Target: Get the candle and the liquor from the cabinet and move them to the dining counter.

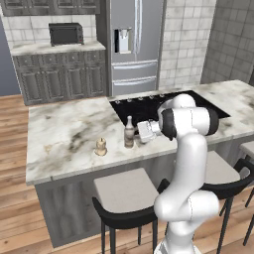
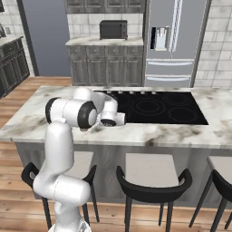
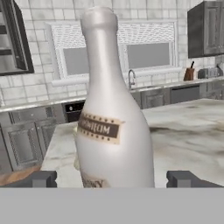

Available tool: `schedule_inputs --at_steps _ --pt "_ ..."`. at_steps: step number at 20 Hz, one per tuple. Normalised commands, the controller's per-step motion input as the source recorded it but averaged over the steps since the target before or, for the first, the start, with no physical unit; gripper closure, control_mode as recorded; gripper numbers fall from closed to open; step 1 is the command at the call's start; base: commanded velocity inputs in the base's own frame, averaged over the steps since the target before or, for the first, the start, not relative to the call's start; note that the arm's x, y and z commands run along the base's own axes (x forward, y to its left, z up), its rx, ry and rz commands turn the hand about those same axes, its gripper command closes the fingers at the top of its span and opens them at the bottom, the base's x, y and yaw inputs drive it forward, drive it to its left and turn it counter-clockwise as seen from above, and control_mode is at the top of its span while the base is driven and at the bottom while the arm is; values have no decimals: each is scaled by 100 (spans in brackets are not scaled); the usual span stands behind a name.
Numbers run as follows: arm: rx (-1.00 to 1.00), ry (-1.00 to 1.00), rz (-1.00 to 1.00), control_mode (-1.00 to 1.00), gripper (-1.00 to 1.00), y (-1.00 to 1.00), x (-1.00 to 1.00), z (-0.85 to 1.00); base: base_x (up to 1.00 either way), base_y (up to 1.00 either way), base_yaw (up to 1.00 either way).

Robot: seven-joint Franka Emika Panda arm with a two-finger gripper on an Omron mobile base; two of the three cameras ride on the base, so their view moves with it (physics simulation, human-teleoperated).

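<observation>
My jaws (image 1: 140,133) spread wide, nothing pinched. Liquor bottle (image 1: 129,133) stands upright on the marble desk (image 1: 59,134), right in front of my jaws and centred between my 2 fingertips (image 3: 39,178), which sit either side of its lower body; can't tell if either tip touches it. In the hand view the liquor bottle (image 3: 111,113) looks pale with a brown-and-tan label band, neck pointing up. Candle (image 1: 101,147) sits on the same desk beyond the bottle from my jaws, near it but apart, upright, small knob on top. Black cooktop (image 1: 158,106) lies behind my jaws, set into the desk. In the right base view my jaws (image 2: 118,119) are low over the desk edge by the cooktop (image 2: 158,108), bottle and candle hidden by my arm. Stools (image 1: 124,198) below desk front.
</observation>
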Motion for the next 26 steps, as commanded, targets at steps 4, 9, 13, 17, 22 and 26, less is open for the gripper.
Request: schedule_inputs --at_steps 4,9,13,17,22,26 --pt "2 0 0 -100 -100 -13 -2 26 0 0 0" --pt "1 0 -1 -100 -100 -21 -25 30 0 0 0" --pt "2 -1 -5 -100 -100 -22 -55 32 0 0 0" --pt "0 -6 -5 -100 -100 -2 -81 46 0 0 0" --pt "0 -14 -8 -100 -100 3 -100 63 0 0 0" --pt "0 -16 -9 -100 -100 13 -100 76 0 0 0"
